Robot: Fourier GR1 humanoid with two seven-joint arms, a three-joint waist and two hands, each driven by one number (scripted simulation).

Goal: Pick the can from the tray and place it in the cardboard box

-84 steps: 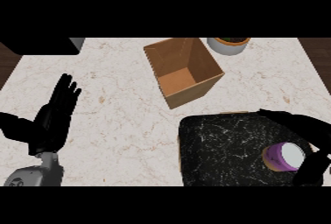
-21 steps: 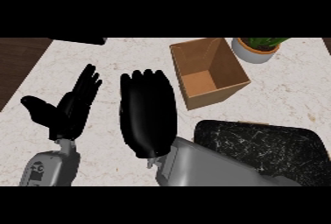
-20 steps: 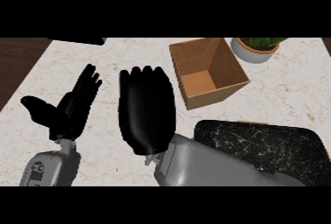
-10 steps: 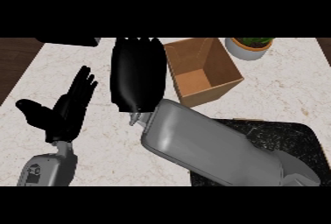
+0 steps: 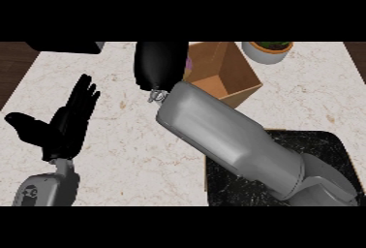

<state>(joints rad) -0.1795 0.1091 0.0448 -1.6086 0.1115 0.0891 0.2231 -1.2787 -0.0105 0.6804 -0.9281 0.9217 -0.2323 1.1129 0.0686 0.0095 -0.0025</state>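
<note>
At the box's near-left rim, in the head view, the right hand (image 5: 161,62) curls round the can (image 5: 190,63), a purple sliver peeking just right of it. Best carry it further over the cardboard box (image 5: 223,72) before letting go. The tray (image 5: 325,145) shows nothing on it. The left hand (image 5: 61,123) rests open, well left.

White round pot with green plant (image 5: 267,50) stood at far edge of pale marbled counter (image 5: 129,145).
</note>
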